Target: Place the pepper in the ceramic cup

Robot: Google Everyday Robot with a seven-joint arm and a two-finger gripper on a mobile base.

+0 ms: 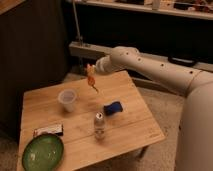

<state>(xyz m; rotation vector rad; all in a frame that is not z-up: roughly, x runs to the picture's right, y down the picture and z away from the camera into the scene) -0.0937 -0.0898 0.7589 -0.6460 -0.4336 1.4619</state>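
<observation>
Dark panelling and a long pale rail run behind a small wooden desk (125, 95) that stands on a speckled floor. On my feed the white arm (150, 67) reaches in from the right above the desk's far edge, and its tool (90, 70) hangs over the far middle of the top. I see the tool clamped tight on the pepper (92, 81), which dangles below it in the air, orange, tip pointing down and slightly right, clear of the wood. The ceramic cup (67, 99) stands upright on the desk, near the pepper and to its lower left. The pepper hangs off to the cup's side, not over its mouth. A blue lumpy object (113, 108) lies right of the cup, toward the middle of the desk. A small clear bottle (99, 125) stands upright just in front of it. At the near left corner sits a green plate (42, 152), with a dark-and-white packet (49, 131) lying flat just behind it.
</observation>
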